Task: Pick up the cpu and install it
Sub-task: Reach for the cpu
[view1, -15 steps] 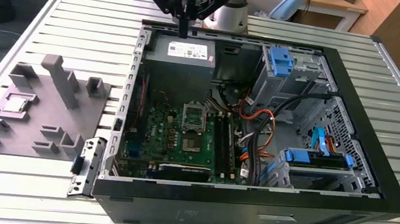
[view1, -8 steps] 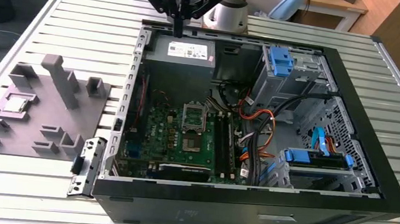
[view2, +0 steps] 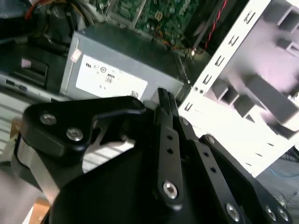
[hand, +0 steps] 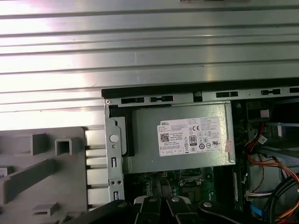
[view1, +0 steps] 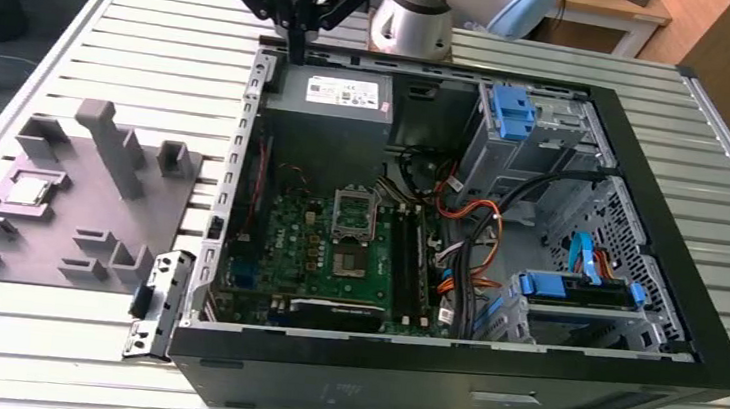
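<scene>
Silvery metal tops the cpu (view1: 26, 189), matt grey plastic forms the tray (view1: 75, 220), shiny ribbed metal the table (view1: 152, 43)

The cpu (view1: 28, 190) lies on the tray (view1: 160, 215), at the exterior view's left of the case (view1: 456, 372).

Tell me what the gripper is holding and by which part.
Nothing. The gripper is shut and empty; the cpu lies in the tray.
</scene>
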Available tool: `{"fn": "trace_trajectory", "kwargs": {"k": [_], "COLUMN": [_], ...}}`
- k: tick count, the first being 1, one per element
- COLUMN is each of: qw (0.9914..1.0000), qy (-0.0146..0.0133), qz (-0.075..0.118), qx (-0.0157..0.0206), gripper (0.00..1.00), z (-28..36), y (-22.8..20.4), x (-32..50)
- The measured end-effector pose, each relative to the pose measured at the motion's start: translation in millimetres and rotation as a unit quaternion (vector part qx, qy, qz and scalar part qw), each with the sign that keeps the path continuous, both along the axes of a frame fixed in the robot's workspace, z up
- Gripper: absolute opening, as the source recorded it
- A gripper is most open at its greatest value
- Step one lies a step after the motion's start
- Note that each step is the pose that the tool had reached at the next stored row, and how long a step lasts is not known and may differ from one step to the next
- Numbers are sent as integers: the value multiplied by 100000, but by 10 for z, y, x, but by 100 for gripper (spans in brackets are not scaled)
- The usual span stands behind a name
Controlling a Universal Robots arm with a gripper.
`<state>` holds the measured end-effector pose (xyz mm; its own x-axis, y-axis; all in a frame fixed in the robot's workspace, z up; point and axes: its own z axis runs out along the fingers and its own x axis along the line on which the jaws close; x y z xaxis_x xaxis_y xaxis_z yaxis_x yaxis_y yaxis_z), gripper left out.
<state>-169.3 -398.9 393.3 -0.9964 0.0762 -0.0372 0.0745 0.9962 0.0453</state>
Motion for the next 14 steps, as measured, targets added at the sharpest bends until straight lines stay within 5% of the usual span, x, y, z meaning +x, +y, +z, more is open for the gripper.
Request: {"fn": "trace_trajectory", "kwargs": {"k": [14], "qw": [100000], "qy": [-1], "qz": [-8], "qx": [2], "gripper": [11], "z": [0], "y": [0], "x": [-26]}}
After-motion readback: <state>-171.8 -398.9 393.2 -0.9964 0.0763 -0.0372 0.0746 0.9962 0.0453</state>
